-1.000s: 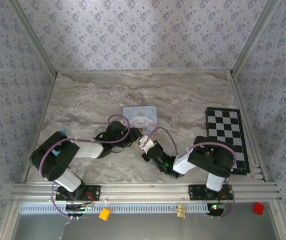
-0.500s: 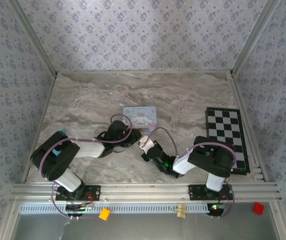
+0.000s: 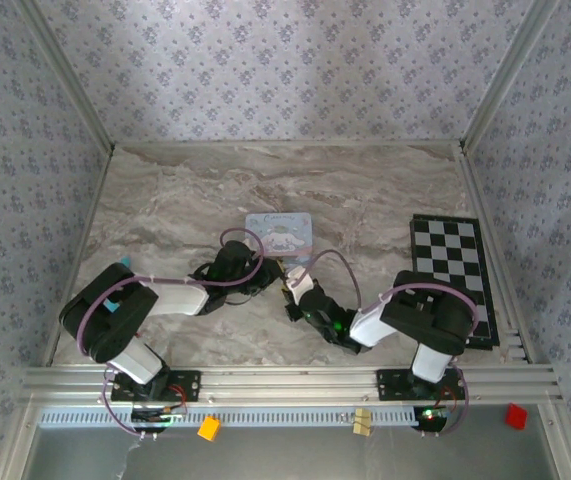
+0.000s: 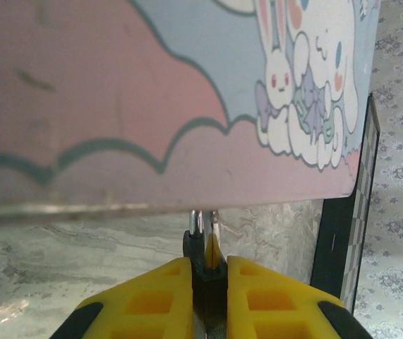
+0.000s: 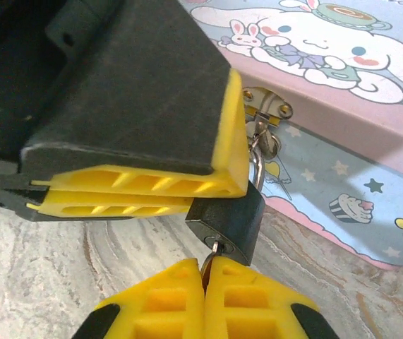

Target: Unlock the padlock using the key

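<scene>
One small, rigid, prob. light padlock (image 5: 226,215) is clamped at body by left gripper (image 4: 207,267); key (image 5: 213,251), seemingly inserted, is pinched by right gripper (image 5: 205,277).

The table (image 3: 165,210) has a marble pattern in grey and beige. Near its middle lies 1 pale blue tin (image 3: 281,230), flat, with a white cartoon animal printed on the lid. In the right wrist view, the tin has a pink band under the lid, a printed cupcake (image 5: 347,207) on the side wall, and a small metal hasp (image 5: 265,104) at the front. 1 black and white checkerboard (image 3: 452,280) lies flat at the right edge of the table, well apart from the tin. Walls with flowered wallpaper (image 3: 285,70) stand around the table. Below the aluminium rail (image 3: 285,378) at the near edge are 3 small blocks: an orange block (image 3: 208,428), a pale yellow block (image 3: 363,422) and a red block (image 3: 515,415).
</scene>
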{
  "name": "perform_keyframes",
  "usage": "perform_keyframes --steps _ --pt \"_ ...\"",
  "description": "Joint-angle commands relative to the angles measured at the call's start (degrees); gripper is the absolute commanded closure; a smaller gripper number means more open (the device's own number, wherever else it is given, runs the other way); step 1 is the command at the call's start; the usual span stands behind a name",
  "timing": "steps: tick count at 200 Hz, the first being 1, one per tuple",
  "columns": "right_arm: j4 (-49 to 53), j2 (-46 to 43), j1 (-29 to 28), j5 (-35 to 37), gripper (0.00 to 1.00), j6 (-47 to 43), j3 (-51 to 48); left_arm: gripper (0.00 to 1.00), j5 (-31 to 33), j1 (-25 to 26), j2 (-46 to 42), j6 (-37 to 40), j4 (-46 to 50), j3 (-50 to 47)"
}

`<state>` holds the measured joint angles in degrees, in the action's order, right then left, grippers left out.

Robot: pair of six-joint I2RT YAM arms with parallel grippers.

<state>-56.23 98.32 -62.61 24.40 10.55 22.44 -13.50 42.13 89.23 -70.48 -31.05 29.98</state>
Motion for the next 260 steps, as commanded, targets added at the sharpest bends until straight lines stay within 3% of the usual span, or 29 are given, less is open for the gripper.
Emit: perform_keyframes --steps 1,97,168,219,260 --pt "-3.30 -1.65 1.62 -2.96 1.00 7.36 -1.18 0.85 0.53 0.04 -1.69 0.86 0.57 0.36" --pt "-10.98 1.46 4.19 -6.91 1.00 20.96 -4.48 0.86 0.65 -0.82 -2.06 -1.02 -5.16 -2.99" --pt "-9.34 0.73 3.98 -5.70 1.00 20.64 -4.16 0.50 3.69 -1.02 -7.94 1.91 0.56 -3.79" --pt "-8.73 0.07 4.31 -6.49 1.00 22.06 -4.42 0.38 5.94 -3.89 -14.62 6.85 11.40 -2.71" --pt "-7.69 -0.15 6.73 -11.20 1.00 27.37 -4.37 0.27 5.24 -10.22 -17.95 19.18 27.07 4.43"
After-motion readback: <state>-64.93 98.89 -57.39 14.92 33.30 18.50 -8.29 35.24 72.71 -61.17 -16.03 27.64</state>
